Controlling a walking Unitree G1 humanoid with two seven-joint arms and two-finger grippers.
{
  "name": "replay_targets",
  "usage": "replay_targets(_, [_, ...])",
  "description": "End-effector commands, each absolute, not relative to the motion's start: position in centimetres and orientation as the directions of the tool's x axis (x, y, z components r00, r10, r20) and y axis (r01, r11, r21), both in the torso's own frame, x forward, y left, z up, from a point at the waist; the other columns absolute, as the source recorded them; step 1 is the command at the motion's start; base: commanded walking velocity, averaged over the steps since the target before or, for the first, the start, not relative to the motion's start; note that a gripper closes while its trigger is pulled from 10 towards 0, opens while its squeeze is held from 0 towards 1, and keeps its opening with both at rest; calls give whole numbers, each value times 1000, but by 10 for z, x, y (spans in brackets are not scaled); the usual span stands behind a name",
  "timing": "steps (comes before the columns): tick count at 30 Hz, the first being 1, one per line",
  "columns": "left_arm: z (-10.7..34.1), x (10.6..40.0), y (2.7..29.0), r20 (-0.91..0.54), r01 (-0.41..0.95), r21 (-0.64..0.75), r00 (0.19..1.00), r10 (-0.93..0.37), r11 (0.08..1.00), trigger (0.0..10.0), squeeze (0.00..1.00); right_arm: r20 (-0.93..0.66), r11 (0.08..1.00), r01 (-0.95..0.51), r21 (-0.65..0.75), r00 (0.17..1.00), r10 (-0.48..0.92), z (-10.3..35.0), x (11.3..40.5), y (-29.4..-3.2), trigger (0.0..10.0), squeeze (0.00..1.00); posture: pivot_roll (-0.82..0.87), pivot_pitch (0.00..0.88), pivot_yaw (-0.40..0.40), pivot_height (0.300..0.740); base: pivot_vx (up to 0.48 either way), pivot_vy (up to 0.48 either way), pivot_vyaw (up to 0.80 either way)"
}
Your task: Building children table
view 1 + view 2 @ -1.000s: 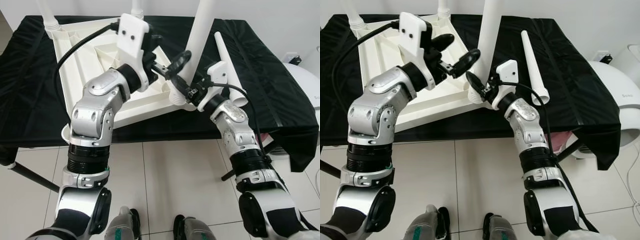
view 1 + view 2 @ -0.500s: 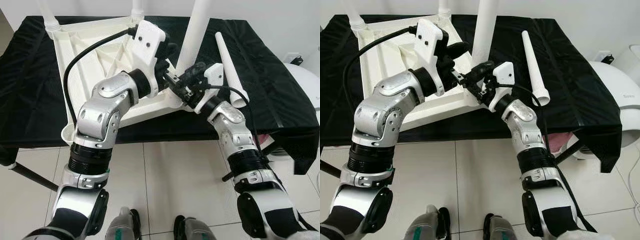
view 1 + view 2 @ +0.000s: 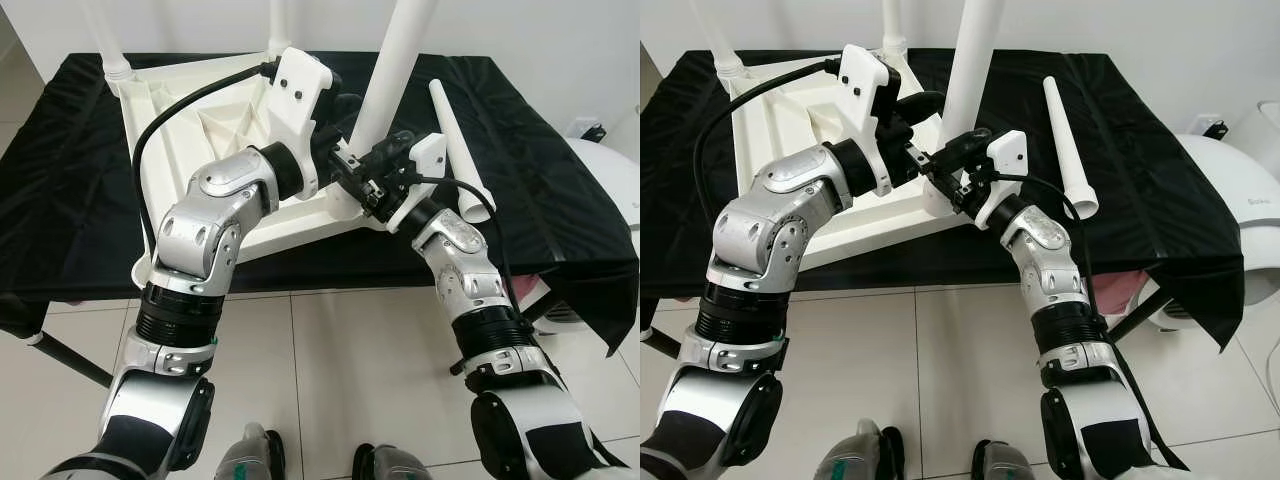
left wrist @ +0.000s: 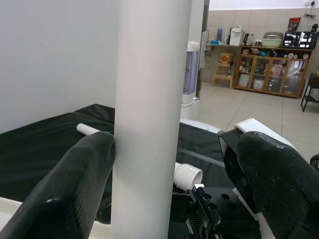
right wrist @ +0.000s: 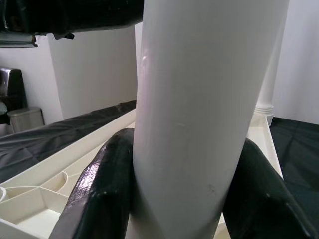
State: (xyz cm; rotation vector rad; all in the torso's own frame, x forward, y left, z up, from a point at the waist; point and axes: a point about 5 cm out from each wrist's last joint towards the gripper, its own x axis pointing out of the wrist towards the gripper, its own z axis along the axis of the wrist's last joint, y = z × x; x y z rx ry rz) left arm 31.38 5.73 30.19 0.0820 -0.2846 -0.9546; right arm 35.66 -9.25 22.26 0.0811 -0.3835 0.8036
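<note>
The white children's tabletop (image 3: 200, 130) is laid upside down on the black-draped desk (image 3: 60, 150), presumably so that the leg sockets face upward and can be reached. At its near right corner a white leg (image 3: 390, 70) is stood upright in its socket, leaning slightly. The right hand (image 3: 375, 178) is pressed around the base of this leg, both fingers (image 5: 104, 189) being seen tight against it in the right wrist view; the grip low down is judged to serve for turning or steadying the leg where it enters the corner. The left hand (image 3: 340, 135) is placed a little higher on the same leg with its fingers (image 4: 75, 189) spread: one touches the leg, the other stands clear of it, so it is judged to brace rather than hold. A further leg (image 3: 1065, 130) with a threaded end is left lying on the desk just to the right, not yet fitted. Two more legs are already stood at the far corners. No legible writing or brand is made out
</note>
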Motion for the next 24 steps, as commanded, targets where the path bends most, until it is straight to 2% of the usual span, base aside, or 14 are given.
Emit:
replay_targets(1, [296, 308, 46, 158, 867, 211, 426, -891, 452, 10000, 0, 374, 650, -754, -98, 577, 726, 226, 351, -83, 10000, 0, -66, 38, -4, 740, 0, 0, 0])
replay_targets(5, [292, 312, 50, 134, 856, 204, 456, -880, 475, 10000, 0, 364, 613, -783, -109, 542, 757, 223, 347, -80, 10000, 0, -65, 41, -4, 740, 0, 0, 0])
replay_targets(15, [296, 320, 69, 113, 815, 235, 519, -847, 531, 10000, 0, 336, 624, -771, -125, 559, 758, 218, 347, -92, 10000, 0, -62, 41, -8, 740, 0, 0, 0])
replay_targets(24, [306, 325, 70, 114, 817, 216, 522, -845, 534, 10000, 0, 308, 586, -798, -144, 526, 792, 216, 344, -90, 10000, 0, -64, 42, -9, 740, 0, 0, 0])
